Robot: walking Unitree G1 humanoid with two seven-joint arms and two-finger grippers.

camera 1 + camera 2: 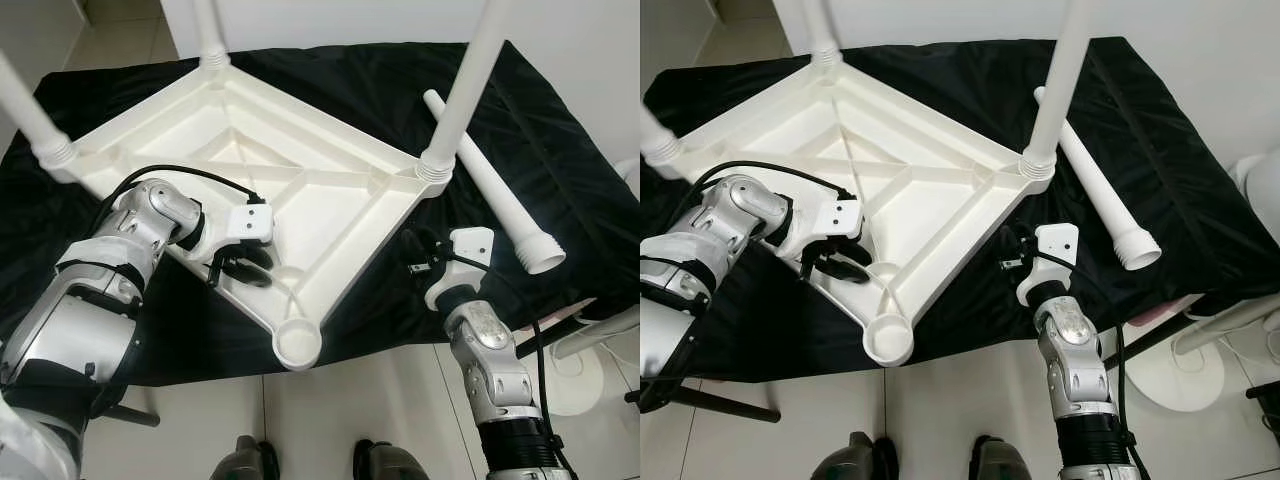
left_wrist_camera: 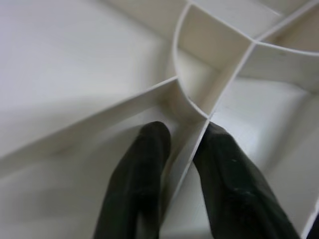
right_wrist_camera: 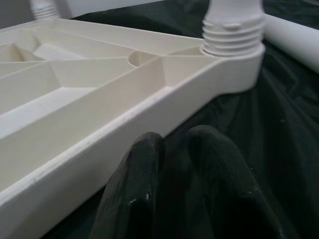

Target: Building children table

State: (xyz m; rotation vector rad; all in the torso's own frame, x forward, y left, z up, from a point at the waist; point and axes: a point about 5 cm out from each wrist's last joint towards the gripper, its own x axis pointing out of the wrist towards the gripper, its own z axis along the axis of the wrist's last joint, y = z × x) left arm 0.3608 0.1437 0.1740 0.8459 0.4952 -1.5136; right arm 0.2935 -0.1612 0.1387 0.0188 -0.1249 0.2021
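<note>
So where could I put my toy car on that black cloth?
Bare black cloth lies right of the loose white plastic leg, and near the back left corner. The middle is crowded: the upside-down white plastic tabletop, with the left hand pinching its rib.

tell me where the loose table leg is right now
The loose table leg lies flat on the black cloth on the robot's right, just beyond the upturned tabletop, ahead of the right pincer.
</note>
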